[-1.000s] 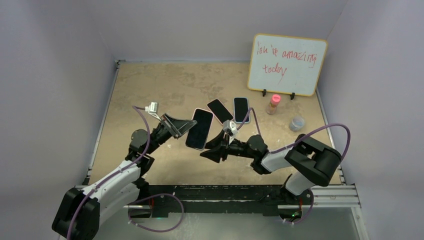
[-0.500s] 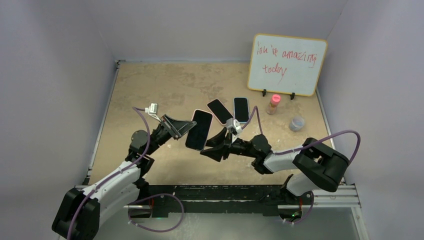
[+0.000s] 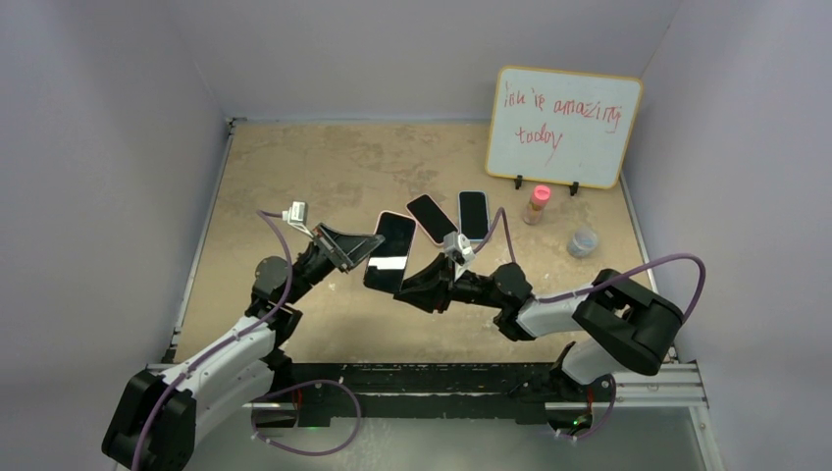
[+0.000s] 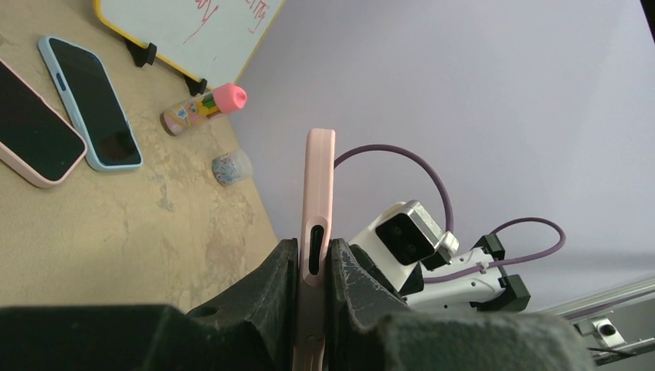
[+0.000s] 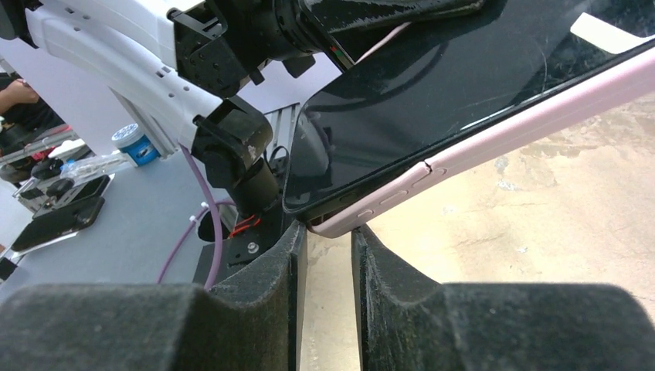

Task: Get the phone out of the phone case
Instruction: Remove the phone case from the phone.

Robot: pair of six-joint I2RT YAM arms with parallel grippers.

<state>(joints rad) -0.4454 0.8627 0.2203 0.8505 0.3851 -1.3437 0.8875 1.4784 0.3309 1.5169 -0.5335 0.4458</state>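
A phone in a pink case (image 3: 390, 253) is held in the air above the tan table, screen facing up and to the right. My left gripper (image 3: 358, 250) is shut on its left edge. In the left wrist view the pink case edge (image 4: 319, 193) stands upright, pinched between the fingers of my left gripper (image 4: 313, 251). My right gripper (image 3: 412, 285) is open at the phone's lower end. In the right wrist view the black screen (image 5: 432, 85) and pink case rim (image 5: 525, 116) slant above my right gripper (image 5: 328, 236), with the case's corner right at the fingertip gap.
Two more phones lie behind on the table, one in a pink case (image 3: 432, 218) and one in a blue case (image 3: 473, 215). A whiteboard (image 3: 562, 126) stands at the back right, with a pink-capped bottle (image 3: 537, 204) and a small jar (image 3: 583, 242) in front of it.
My right gripper has moved up until its tips reach the held phone's lower corner. The left gripper has kept its hold and the phone has tilted slightly.
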